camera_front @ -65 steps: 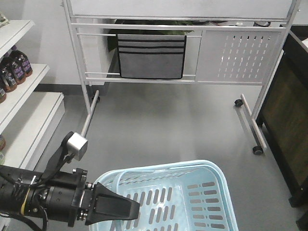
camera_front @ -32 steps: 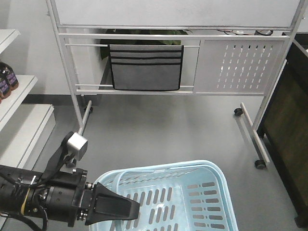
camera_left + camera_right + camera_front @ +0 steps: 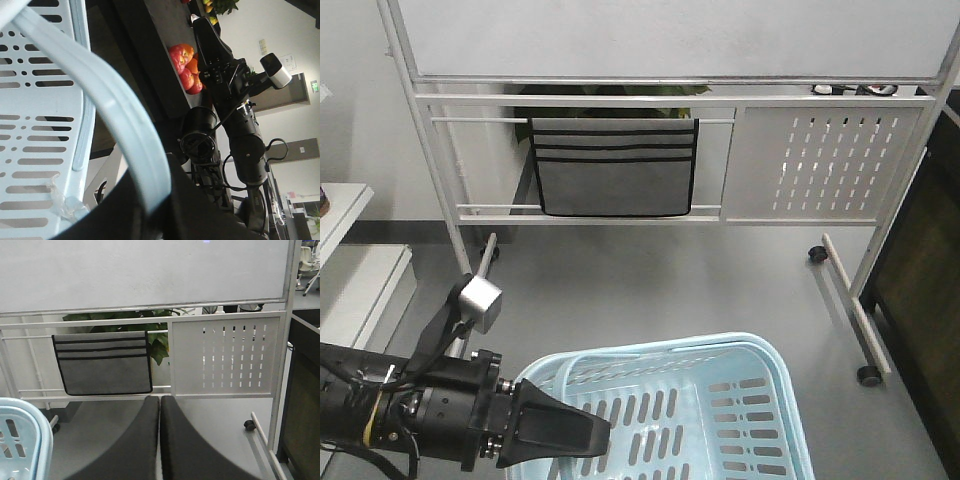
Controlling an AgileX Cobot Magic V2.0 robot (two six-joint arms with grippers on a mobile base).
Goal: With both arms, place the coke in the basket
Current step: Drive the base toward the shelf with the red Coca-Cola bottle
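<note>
Zero sign of the red Coca-Cola bottle, so its bearing is unknown. Left black gripper (image 3: pixel 595 433) clamps the pale blue slotted plastic basket (image 3: pixel 783 375) by its handle; right gripper (image 3: pixel 159 403) is closed, empty.

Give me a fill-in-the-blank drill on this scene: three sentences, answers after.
1. The slotted basket is light ___.
2. The right tool is ___, with nothing between its fingers.
3. In the front view, the grey pocket organiser hangs to the ___ of the perforated panel.

Missing words: blue; shut; left.
</note>
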